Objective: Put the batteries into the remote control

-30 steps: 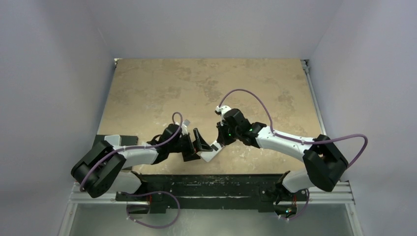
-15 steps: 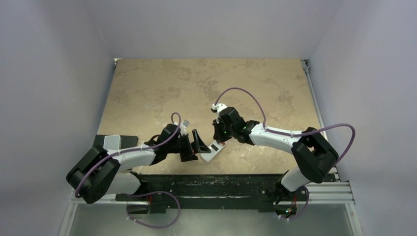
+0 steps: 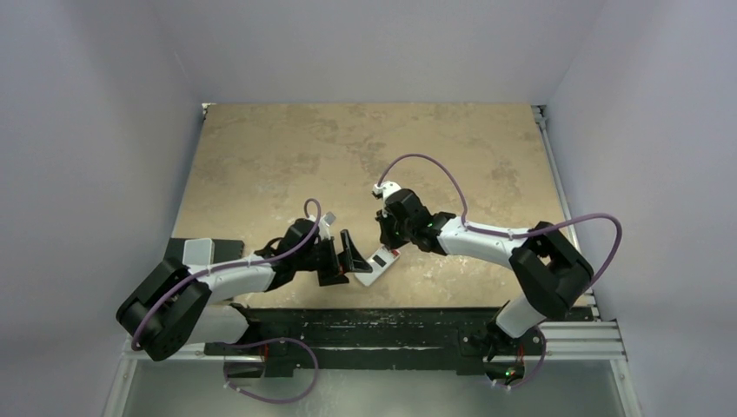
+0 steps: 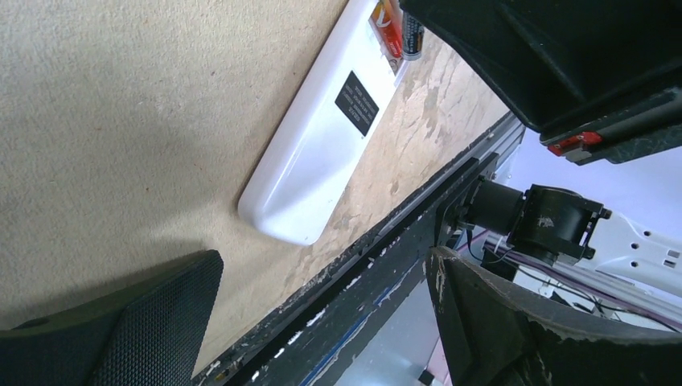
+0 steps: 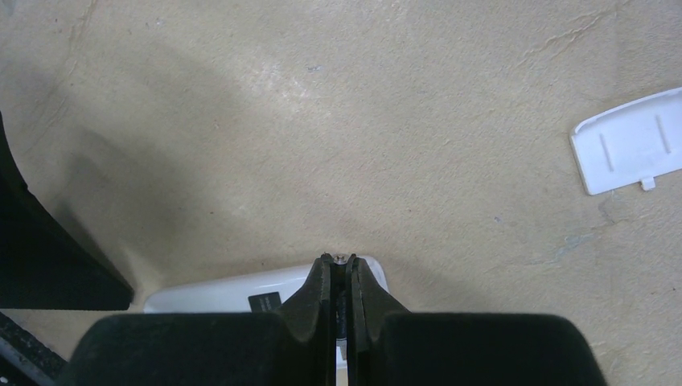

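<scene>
The white remote control [image 3: 374,268] lies back-up on the table near the front edge, a black label on it [image 4: 356,102]. At its open end a reddish-orange battery [image 4: 388,22] sits in the compartment. A dark battery [image 4: 412,36] stands beside it, its metal tip [image 5: 341,259] showing between the fingertips of my right gripper [image 5: 342,267], which is shut on it over that end [image 3: 388,247]. My left gripper [image 3: 345,261] is wide open just left of the remote's other end [image 4: 322,269], with nothing between its fingers.
A white battery cover [image 5: 629,151] lies loose on the table beside the remote. A light-grey plate [image 3: 198,252] rests on a dark pad at the left. The black front rail [image 3: 374,328] runs right in front of the remote.
The right arm has shifted a little left and its gripper is still over the remote's open end with the dark battery. The left arm has barely moved.
</scene>
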